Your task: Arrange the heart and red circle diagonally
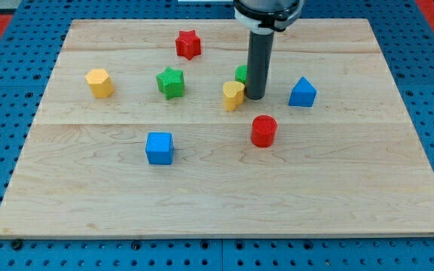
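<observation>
Here, the light, hard yellow plastic heart (233, 95) is touched by my tip (255, 98); no gripper is seen, so a gentle side push is needed toward the red plastic circle (264, 130).

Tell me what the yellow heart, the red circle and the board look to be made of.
Yellow heart and red circle: probably plastic, matte, evenly coloured, faintly ribbed sides. Board: pale wood, visible grain and plank seams, satin finish. My tip sits just right of the heart.
</observation>
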Controlling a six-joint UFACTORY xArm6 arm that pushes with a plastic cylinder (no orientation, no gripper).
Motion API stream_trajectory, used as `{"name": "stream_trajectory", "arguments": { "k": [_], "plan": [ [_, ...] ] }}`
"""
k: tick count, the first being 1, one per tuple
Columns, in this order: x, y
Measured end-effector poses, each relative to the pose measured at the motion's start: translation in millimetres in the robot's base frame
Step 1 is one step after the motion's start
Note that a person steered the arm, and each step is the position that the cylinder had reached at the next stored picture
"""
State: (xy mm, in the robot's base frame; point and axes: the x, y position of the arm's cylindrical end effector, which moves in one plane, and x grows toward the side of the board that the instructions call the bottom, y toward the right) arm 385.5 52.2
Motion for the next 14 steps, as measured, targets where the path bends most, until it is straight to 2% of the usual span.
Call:
{"name": "stream_trajectory", "arguments": {
  "k": [2, 3, 4, 6, 7, 8, 9, 10, 12, 14],
  "plan": [
    [0.0, -11.8],
    [14.1, -10.2],
    [58.0, -8.9],
    [72.3, -16.7],
    [75.1, -47.1],
    [107.2, -48.5],
    [114.7, -48.5],
    [121.1, -14.5],
    [124.8, 1.3],
    [92.6, 1.3]
  ]
}}
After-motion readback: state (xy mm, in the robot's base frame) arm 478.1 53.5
